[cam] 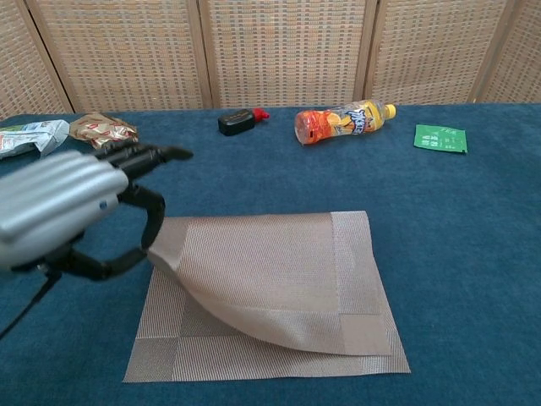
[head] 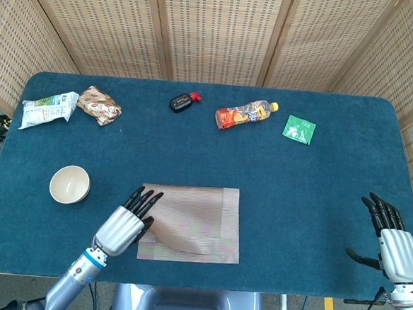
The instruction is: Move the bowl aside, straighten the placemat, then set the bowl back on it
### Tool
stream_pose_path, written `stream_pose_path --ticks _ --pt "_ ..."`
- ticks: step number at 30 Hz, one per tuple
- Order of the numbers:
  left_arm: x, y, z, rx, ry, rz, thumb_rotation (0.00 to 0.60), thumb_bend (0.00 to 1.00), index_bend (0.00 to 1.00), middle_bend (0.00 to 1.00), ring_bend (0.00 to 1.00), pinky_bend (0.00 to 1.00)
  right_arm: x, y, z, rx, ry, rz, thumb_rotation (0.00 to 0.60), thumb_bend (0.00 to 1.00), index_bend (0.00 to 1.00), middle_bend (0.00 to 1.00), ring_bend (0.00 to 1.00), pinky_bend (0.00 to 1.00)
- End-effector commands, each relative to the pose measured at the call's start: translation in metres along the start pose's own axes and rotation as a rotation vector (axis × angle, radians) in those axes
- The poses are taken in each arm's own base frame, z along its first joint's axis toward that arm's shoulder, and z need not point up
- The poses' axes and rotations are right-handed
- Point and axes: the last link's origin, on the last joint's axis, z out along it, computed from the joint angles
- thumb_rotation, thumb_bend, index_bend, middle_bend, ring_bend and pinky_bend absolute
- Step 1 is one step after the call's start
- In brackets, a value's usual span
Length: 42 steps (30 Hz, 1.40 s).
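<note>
1. The left hand [cam: 63, 207] is raised off the desk [head: 317, 198], its fingers [cam: 144, 154] extended forward while thumb and a finger pinch the placemat [cam: 279, 271] by its left corner.
2. The placemat lies just right of those fingers, long axis across the desk — its lifted flap curls over the near half.
3. The bowl [head: 70, 184] sits left of the fingers, apart.
4. The right hand [head: 395, 246] hovers far right — fingers spread, holding nothing.
</note>
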Motion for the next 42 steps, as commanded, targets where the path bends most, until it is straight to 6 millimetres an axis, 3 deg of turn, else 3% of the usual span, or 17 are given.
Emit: stream_pose_path --ticks 1,5,10,15,21,23,26,27,29,36,42 --pt "0.035 -0.023 0.025 0.056 0.046 0.009 0.600 0.48 0.59 0.00 0.00 0.00 -0.001 0.003 0.002 -0.013 -0.004 0.001 0.600 0.02 0.00 0.00 0.00 0.00" --pt "0.061 -0.051 0.053 0.128 0.072 0.037 0.600 0.48 0.60 0.00 0.00 0.00 -0.002 0.008 0.007 -0.034 -0.011 0.001 0.600 0.02 0.00 0.00 0.00 0.00" --pt "0.074 -0.077 0.080 0.203 0.065 0.043 0.600 0.48 0.59 0.00 0.00 0.00 -0.005 0.013 0.012 -0.056 -0.020 -0.009 0.600 0.02 0.00 0.00 0.00 0.00" --pt "0.072 -0.101 0.106 0.274 0.039 0.106 0.600 0.48 0.59 0.00 0.00 0.00 -0.009 0.014 0.015 -0.068 -0.027 -0.031 0.600 0.02 0.00 0.00 0.00 0.00" --pt "0.055 -0.117 0.132 0.338 0.005 0.169 0.600 0.47 0.57 0.00 0.00 0.00 -0.013 0.014 0.018 -0.073 -0.036 -0.042 0.600 0.02 0.00 0.00 0.00 0.00" --pt "0.051 -0.120 0.137 0.352 0.000 0.158 0.600 0.46 0.50 0.00 0.00 0.00 -0.015 0.014 0.018 -0.077 -0.043 -0.039 0.600 0.02 0.00 0.00 0.00 0.00" --pt "0.044 -0.122 0.144 0.367 -0.009 0.155 0.600 0.34 0.19 0.00 0.00 0.00 -0.017 0.015 0.019 -0.081 -0.052 -0.048 0.600 0.02 0.00 0.00 0.00 0.00" --pt "0.042 -0.123 0.144 0.368 -0.015 0.152 0.600 0.28 0.09 0.00 0.00 0.00 -0.017 0.015 0.020 -0.083 -0.053 -0.051 0.600 0.02 0.00 0.00 0.00 0.00" --pt "0.040 -0.124 0.144 0.367 -0.021 0.144 0.600 0.23 0.01 0.00 0.00 0.00 -0.018 0.016 0.020 -0.087 -0.055 -0.055 0.600 0.02 0.00 0.00 0.00 0.00" --pt "0.047 -0.134 0.130 0.373 0.032 0.111 0.600 0.21 0.00 0.00 0.00 0.00 -0.020 0.016 0.019 -0.091 -0.055 -0.067 0.600 0.02 0.00 0.00 0.00 0.00" --pt "0.054 -0.143 0.084 0.372 0.064 0.072 0.600 0.21 0.00 0.00 0.00 0.00 -0.020 0.016 0.016 -0.088 -0.054 -0.068 0.600 0.02 0.00 0.00 0.00 0.00"
